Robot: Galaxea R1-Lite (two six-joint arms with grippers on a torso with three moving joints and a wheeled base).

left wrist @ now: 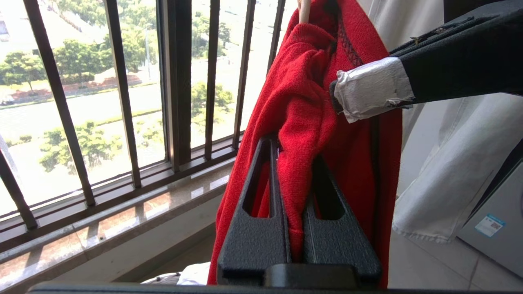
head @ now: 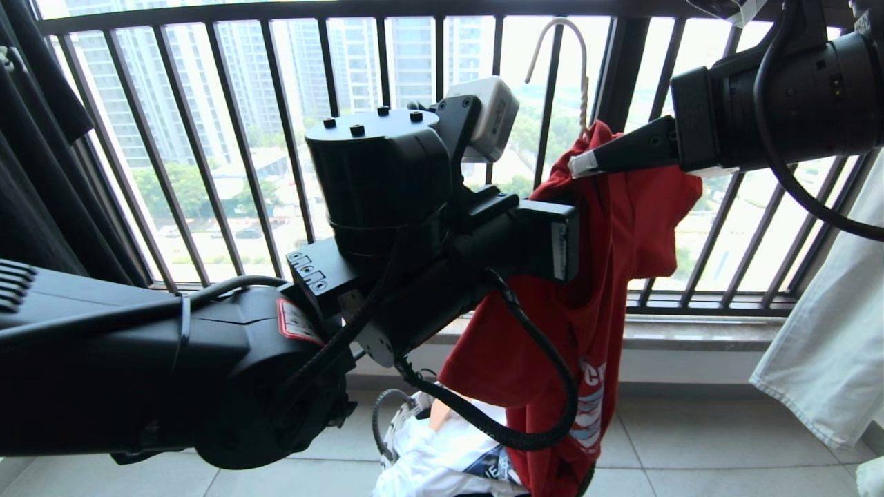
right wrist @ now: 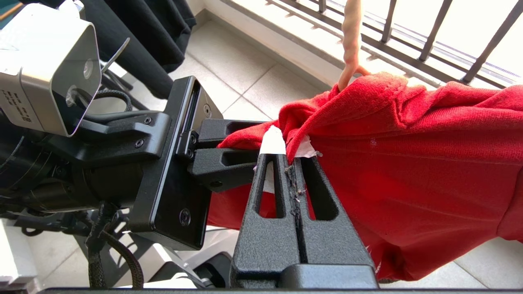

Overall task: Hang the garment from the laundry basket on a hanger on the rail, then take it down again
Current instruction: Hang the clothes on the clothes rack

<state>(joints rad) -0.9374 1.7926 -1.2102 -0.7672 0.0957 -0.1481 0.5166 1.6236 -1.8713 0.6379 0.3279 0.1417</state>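
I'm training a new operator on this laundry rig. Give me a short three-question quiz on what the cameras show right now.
1. True or false: the left gripper is shut on the red T-shirt.
2. What does the right gripper pinch?
A. the white T-shirt
B. the red T-shirt near its collar
C. a balcony bar
3. Fill in: the hanger hook rises from the shirt's ____.

Key: 1 true; 2 B; 3 neck.
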